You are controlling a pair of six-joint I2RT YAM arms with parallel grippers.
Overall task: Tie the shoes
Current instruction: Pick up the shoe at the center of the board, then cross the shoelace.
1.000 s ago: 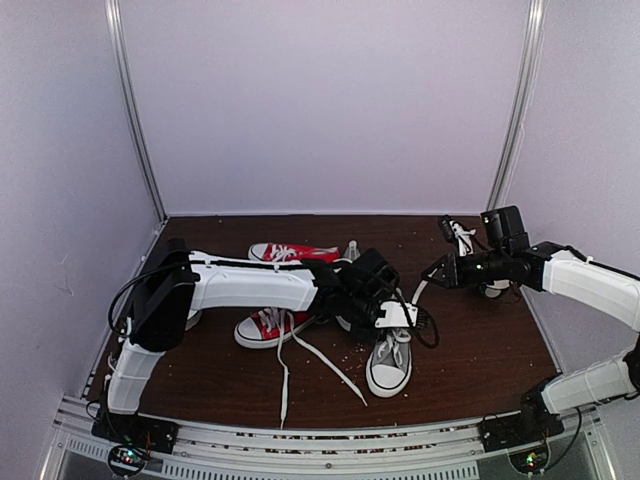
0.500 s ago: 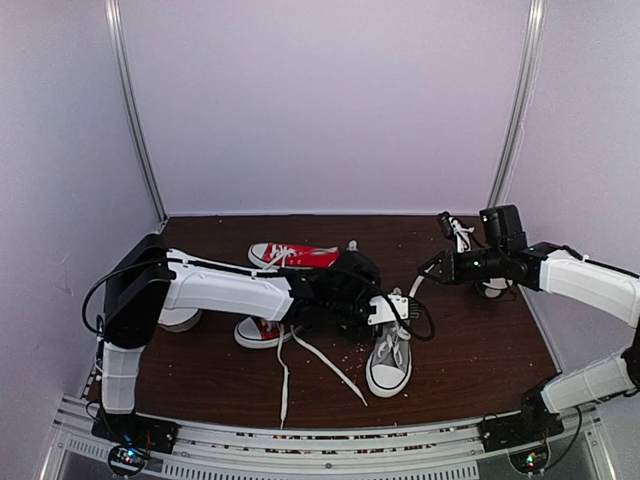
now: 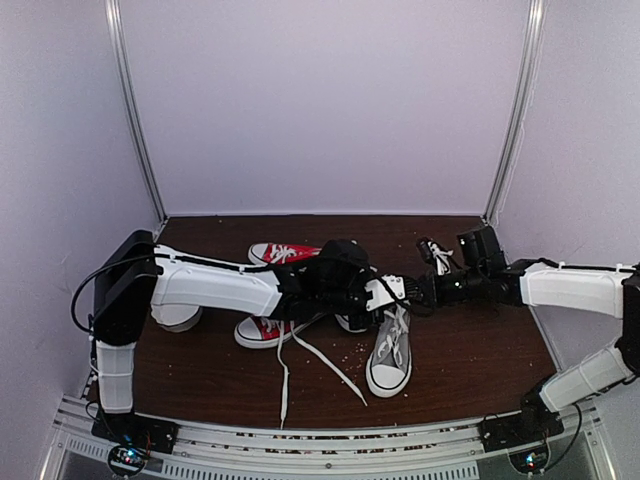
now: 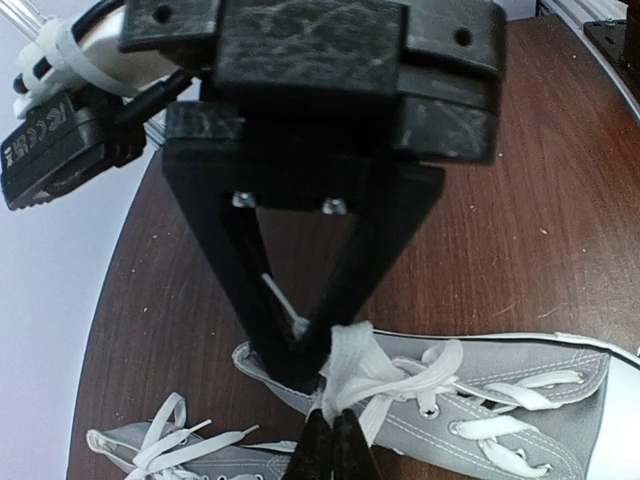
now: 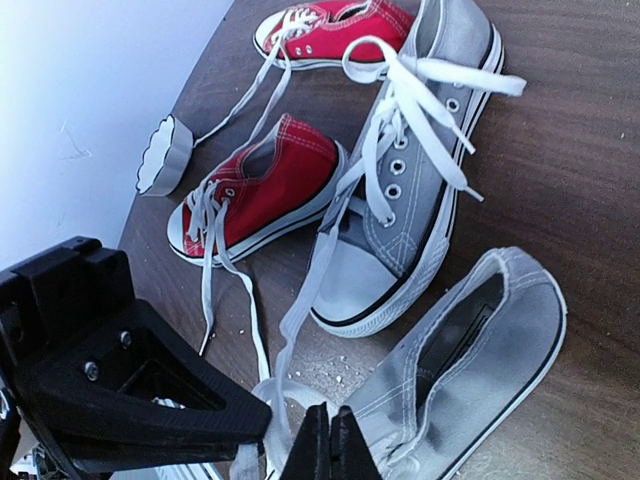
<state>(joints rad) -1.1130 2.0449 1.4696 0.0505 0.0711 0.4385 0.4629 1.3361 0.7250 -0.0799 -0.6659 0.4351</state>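
Two arms: stretched inward, meeting over the middle of the worktop (image 3: 480,350).
Red sneakers (image 3: 268,326): lay left of centre, laces trailing loose across the wood.
Left end effector (image 4: 335,442): pinched shut on a loop of the white laces (image 4: 355,368).
Grey shoes (image 3: 390,358): one at centre, toe toward the arm bases; its mate close by.
Right end effector (image 5: 328,440): clamped shut on a lace strand, nearly tip to tip with the left.
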